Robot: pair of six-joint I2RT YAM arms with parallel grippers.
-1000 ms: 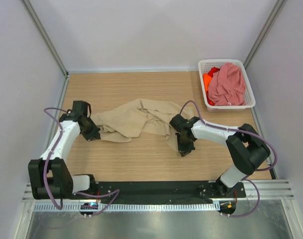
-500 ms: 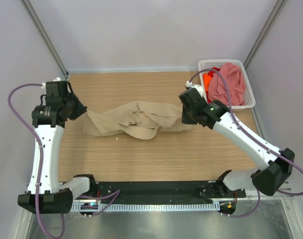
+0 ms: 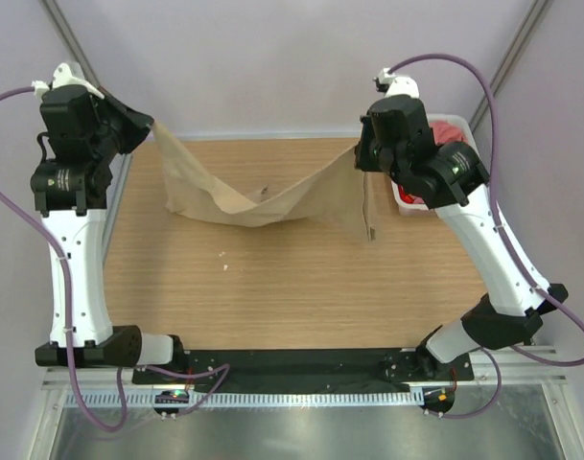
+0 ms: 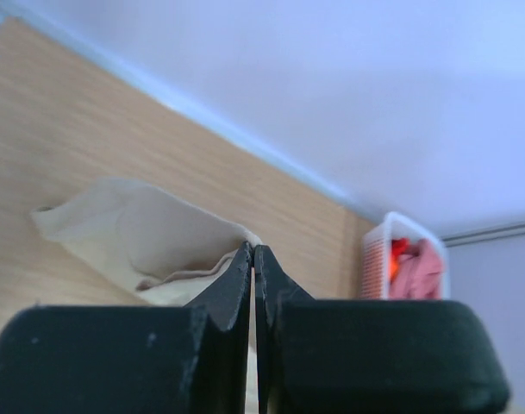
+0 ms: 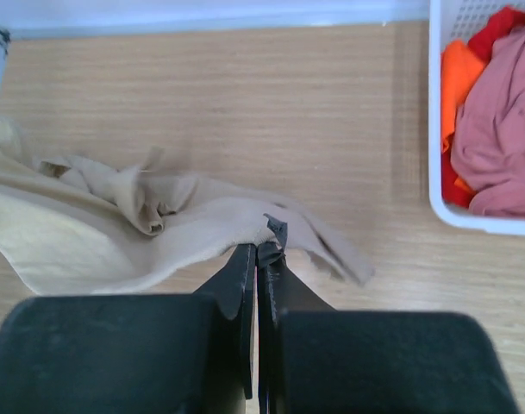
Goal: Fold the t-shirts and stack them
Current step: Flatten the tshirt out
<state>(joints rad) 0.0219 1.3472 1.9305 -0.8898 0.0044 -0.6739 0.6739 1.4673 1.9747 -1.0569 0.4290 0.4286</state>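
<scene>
The beige-tan t-shirt [image 3: 263, 196] hangs stretched in the air between both raised arms, sagging in the middle above the wooden table [image 3: 292, 287]. My left gripper [image 3: 150, 123] is shut on its left corner, high at the back left; in the left wrist view the cloth [image 4: 150, 241] bunches at the left gripper's [image 4: 253, 250] tips. My right gripper [image 3: 361, 153] is shut on the right edge, with a flap dangling below. The right wrist view shows the cloth [image 5: 98, 228] pinched at the right gripper's [image 5: 260, 248] tips. A pink t-shirt [image 5: 499, 129] and an orange t-shirt [image 5: 460, 78] lie in the basket.
The white lattice basket [image 3: 407, 204] stands at the back right of the table, mostly hidden behind my right arm in the top view; its rim [image 5: 439, 112] shows in the right wrist view. Grey walls close in the table on three sides.
Both arms have risen and spread apart, lifting the beige shirt off the table. It went from a crumpled heap to a band stretched in the air.
</scene>
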